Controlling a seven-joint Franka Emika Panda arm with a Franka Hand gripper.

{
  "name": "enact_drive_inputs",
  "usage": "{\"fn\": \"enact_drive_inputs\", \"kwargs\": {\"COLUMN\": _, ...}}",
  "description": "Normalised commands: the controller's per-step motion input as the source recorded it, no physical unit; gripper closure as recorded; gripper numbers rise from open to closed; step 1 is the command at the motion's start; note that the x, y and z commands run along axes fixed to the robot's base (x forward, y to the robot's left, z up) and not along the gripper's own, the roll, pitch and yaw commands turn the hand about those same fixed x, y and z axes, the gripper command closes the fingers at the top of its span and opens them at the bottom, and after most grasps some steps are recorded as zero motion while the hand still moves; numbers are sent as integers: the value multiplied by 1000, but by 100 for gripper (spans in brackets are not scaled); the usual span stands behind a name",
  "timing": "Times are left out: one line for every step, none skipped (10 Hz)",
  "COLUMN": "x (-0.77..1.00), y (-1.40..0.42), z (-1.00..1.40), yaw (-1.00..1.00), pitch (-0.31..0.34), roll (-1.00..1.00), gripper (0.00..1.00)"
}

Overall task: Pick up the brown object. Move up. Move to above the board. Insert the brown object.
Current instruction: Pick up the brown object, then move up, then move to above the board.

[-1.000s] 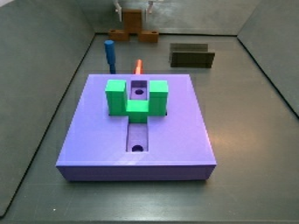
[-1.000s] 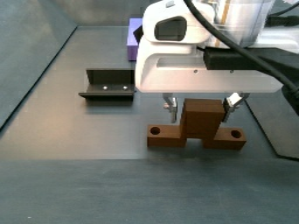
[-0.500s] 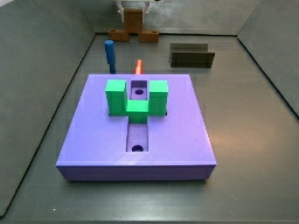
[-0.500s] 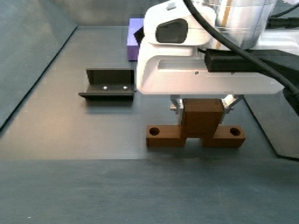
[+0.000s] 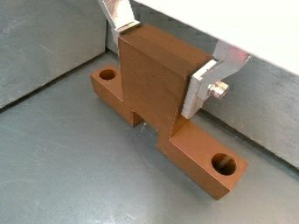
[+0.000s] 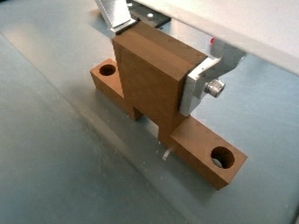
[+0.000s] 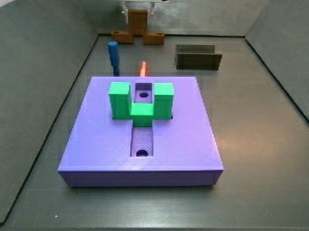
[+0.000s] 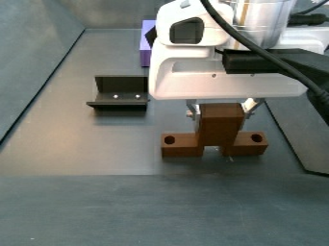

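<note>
Purple board (image 7: 108, 149): nearest item in a side view, lying flat on the grey worktop (image 7: 259, 162). Long central groove with small holes. A green U-shaped block (image 7: 143, 101) stands on its far half, straddling the groove.

Thin orange-red peg (image 7: 141, 69): just beyond the board's far edge.

Blue post (image 7: 114, 57): upright, near the peg.

Dark olive box-like piece (image 7: 198, 59): open-sided, on the worktop further back; two shiny screw heads can be seen inside it.

Brown block (image 8: 215, 141): T-shaped, at the far end of the worktop, well apart from the board. A round hole at each end of its long bar; both holes empty.

Pincer (image 5: 160, 59): closed on the brown block's upright stem, silver fingers (image 6: 201, 87) pressed to opposite faces in both wrist views.
</note>
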Motion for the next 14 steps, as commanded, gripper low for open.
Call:
{"fn": "enact_drive_inputs", "kwargs": {"x": 0, "y": 0, "z": 0, "yaw": 0, "pitch": 0, "roll": 0, "gripper": 100}}
{"fn": "enact_drive_inputs", "kwargs": {"x": 0, "y": 0, "z": 0, "yaw": 0, "pitch": 0, "roll": 0, "gripper": 100}}
{"fn": "enact_drive_inputs", "kwargs": {"x": 0, "y": 0, "z": 0, "yaw": 0, "pitch": 0, "roll": 0, "gripper": 100}}
{"fn": "enact_drive_inputs", "kwargs": {"x": 0, "y": 0, "z": 0, "yaw": 0, "pitch": 0, "roll": 0, "gripper": 100}}
{"fn": "enact_drive_inputs", "kwargs": {"x": 0, "y": 0, "z": 0, "yaw": 0, "pitch": 0, "roll": 0, "gripper": 100}}
{"fn": "enact_drive_inputs", "kwargs": {"x": 0, "y": 0, "z": 0, "yaw": 0, "pitch": 0, "roll": 0, "gripper": 100}}
{"fn": "enact_drive_inputs", "kwargs": {"x": 0, "y": 0, "z": 0, "yaw": 0, "pitch": 0, "roll": 0, "gripper": 100}}
{"fn": "enact_drive_inputs", "kwargs": {"x": 0, "y": 0, "z": 0, "yaw": 0, "pitch": 0, "roll": 0, "gripper": 100}}
{"fn": "enact_drive_inputs", "kwargs": {"x": 0, "y": 0, "z": 833, "yaw": 0, "pitch": 0, "roll": 0, "gripper": 100}}
{"fn": "enact_drive_inputs", "kwargs": {"x": -28, "y": 32, "z": 805, "yaw": 64, "pitch": 3, "roll": -22, "gripper": 100}}
{"fn": "enact_drive_inputs", "kwargs": {"x": -52, "y": 21, "z": 580, "yaw": 61, "pitch": 34, "roll": -5, "gripper": 100}}
{"fn": "enact_drive_inputs", "kwargs": {"x": -10, "y": 8, "z": 281, "yaw": 42, "pitch": 30, "roll": 32, "gripper": 100}}
{"fn": "enact_drive_inputs", "kwargs": {"x": 0, "y": 0, "z": 1400, "yaw": 0, "pitch": 0, "roll": 0, "gripper": 100}}
{"fn": "enact_drive_inputs", "kwargs": {"x": -26, "y": -7, "z": 1400, "yaw": -9, "pitch": 28, "roll": -14, "gripper": 100}}
